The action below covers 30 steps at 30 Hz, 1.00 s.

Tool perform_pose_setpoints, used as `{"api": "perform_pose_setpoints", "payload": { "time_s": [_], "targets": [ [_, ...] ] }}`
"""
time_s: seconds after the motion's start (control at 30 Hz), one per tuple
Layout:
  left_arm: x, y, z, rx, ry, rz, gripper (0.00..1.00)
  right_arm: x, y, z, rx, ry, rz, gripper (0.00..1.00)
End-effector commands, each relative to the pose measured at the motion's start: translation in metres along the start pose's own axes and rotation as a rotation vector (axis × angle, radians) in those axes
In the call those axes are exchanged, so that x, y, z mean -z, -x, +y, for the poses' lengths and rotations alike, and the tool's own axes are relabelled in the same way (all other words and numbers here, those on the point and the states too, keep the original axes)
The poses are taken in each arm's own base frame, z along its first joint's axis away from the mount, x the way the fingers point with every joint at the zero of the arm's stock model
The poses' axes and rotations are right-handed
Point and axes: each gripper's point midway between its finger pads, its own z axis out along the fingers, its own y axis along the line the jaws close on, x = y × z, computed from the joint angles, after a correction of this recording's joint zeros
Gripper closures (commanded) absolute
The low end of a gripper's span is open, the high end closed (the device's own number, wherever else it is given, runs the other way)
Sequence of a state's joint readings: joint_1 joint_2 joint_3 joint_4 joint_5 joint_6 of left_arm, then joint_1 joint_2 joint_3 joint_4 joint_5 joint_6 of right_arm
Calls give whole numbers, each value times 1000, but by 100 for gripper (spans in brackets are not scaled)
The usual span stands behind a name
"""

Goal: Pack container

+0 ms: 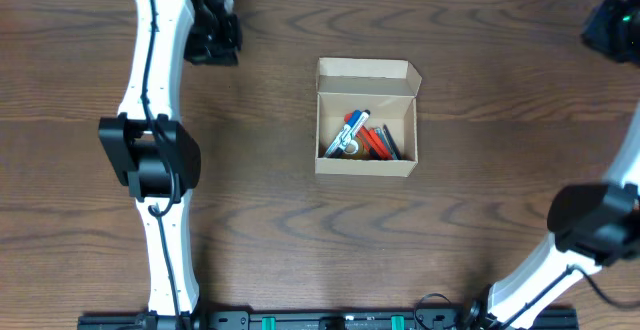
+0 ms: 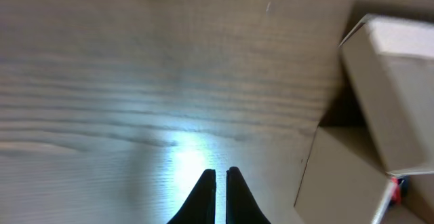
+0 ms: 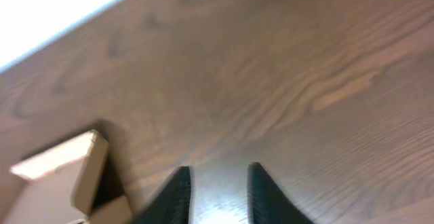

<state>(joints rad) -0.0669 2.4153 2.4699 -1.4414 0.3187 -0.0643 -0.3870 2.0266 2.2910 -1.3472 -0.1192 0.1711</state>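
container (image 1: 366, 167): plain tan cardboard, sitting on the dark wood-grain table (image 1: 260, 200) near its middle, a little toward the far side; lid flap (image 1: 367, 73) hinged on the far wall and standing open, interior exposed. contents: a jumble of pens or markers, among them a blue-and-white marker (image 1: 352, 122) lying slantwise at the left, red markers (image 1: 374, 142) and a dark marker (image 1: 391, 142) at the right; exact count cannot be told. left gripper (image 2: 221, 174): at the far left of the table, well apart from the container, fingers pressed almost together with nothing between them, over bare wood, the container at the right edge of its wrist view. right gripper (image 3: 218, 173): at the far right corner, well apart from the container, fingers parted with bare table showing in the gap, pinching nothing.
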Motion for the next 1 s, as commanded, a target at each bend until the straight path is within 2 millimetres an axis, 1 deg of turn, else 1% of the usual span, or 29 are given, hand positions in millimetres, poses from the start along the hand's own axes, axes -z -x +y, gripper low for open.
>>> {"api": "perform_pose_setpoints", "payload": {
  "time_s": [0.0,0.07,0.17,0.27,0.37,0.43,0.57,0.63,0.73,0.97],
  "targets": [
    [-19,-10,-10,44,-83,62,94,-56,-25,1,-68,48,162,95],
    [-27,-12,-13,48,-115,75,94,-78,-35,10,-81,109,222,98],
    [-38,-16,-14,69,-143,103,94,-105,-50,23,-99,190,300,99],
    [-45,-23,-16,80,-163,135,94,-127,-63,35,-113,256,360,99],
    [-53,-27,-20,85,-189,162,94,-142,-74,42,-134,271,407,99],
    [-58,-29,-30,86,-239,181,94,-148,-80,51,-142,290,433,99],
    [-71,-33,-51,85,-335,225,94,-150,-90,76,-127,353,473,99],
    [-81,-37,-59,79,-350,249,94,-150,-94,86,-115,360,480,99],
    [-90,-43,-70,58,-347,273,94,-150,-99,99,-102,363,489,99],
    [-99,-52,-87,32,-343,300,94,-156,-115,114,-99,366,528,98]
  ]
}}
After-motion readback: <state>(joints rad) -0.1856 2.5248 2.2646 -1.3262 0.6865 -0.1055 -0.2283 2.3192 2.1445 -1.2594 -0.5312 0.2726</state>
